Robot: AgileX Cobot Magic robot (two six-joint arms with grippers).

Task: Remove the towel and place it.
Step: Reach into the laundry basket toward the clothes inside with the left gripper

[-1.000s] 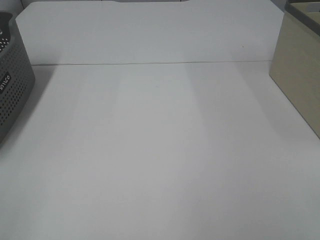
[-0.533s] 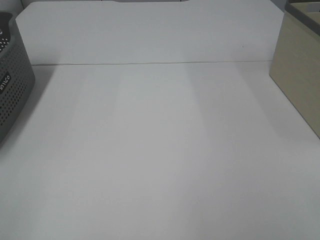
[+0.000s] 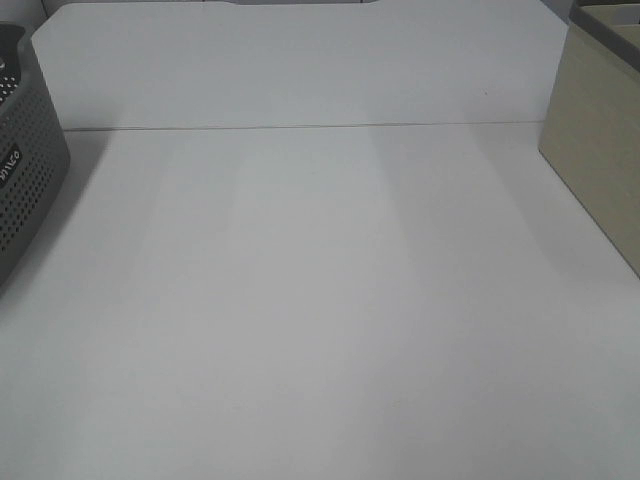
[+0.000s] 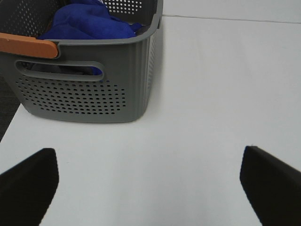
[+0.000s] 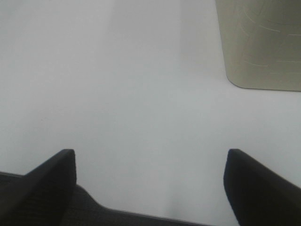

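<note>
The towel (image 4: 87,23), royal blue and bunched up, lies inside a grey perforated basket (image 4: 84,94) that has an orange handle; I see it only in the left wrist view. My left gripper (image 4: 150,181) hangs open over the white table, some way short of the basket, with nothing between its fingers. My right gripper (image 5: 150,181) is open too, above bare table, holding nothing. Neither gripper shows in the exterior high view, where only the basket's side (image 3: 25,170) appears at the left edge and the towel is hidden.
A beige box (image 3: 600,150) stands at the right edge of the white table (image 3: 320,300); the same beige box (image 5: 261,42) lies ahead of my right gripper. A seam crosses the table's far part.
</note>
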